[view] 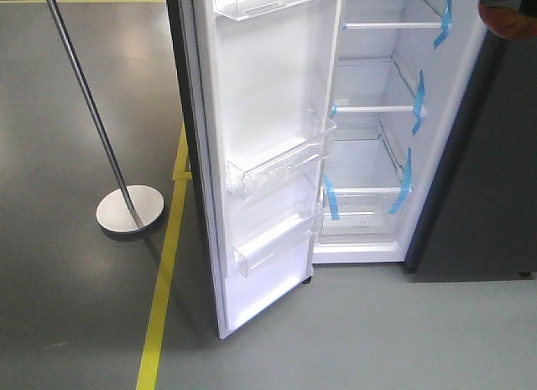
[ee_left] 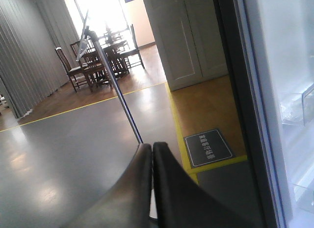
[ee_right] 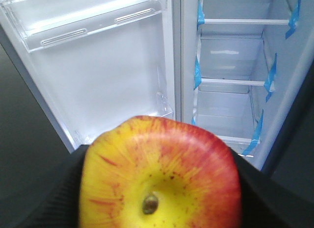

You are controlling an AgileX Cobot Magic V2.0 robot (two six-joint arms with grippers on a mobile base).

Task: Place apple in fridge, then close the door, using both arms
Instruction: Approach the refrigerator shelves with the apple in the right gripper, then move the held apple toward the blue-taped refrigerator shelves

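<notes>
The red and yellow apple [ee_right: 162, 174] fills the bottom of the right wrist view, dimple toward the camera. My right gripper [ee_right: 160, 162] is shut on it, with black fingers [ee_right: 54, 189] showing on both sides. In the front view the apple [view: 508, 14] is a reddish blur at the top right corner. The fridge [view: 373, 147] stands open ahead, white inside, with blue tape on its shelves. Its door [view: 268, 113] swings out to the left, showing clear bins. My left gripper [ee_left: 152, 148] is shut on nothing, out to the left near the door's edge [ee_left: 245, 115].
A metal pole on a round base [view: 130, 210] stands on the grey floor left of the door. A yellow floor line [view: 164, 289] runs beside it. The dark grey unit [view: 491, 172] adjoins the fridge on the right. A floor sign [ee_left: 208, 147] and distant table and chairs [ee_left: 98, 56] show.
</notes>
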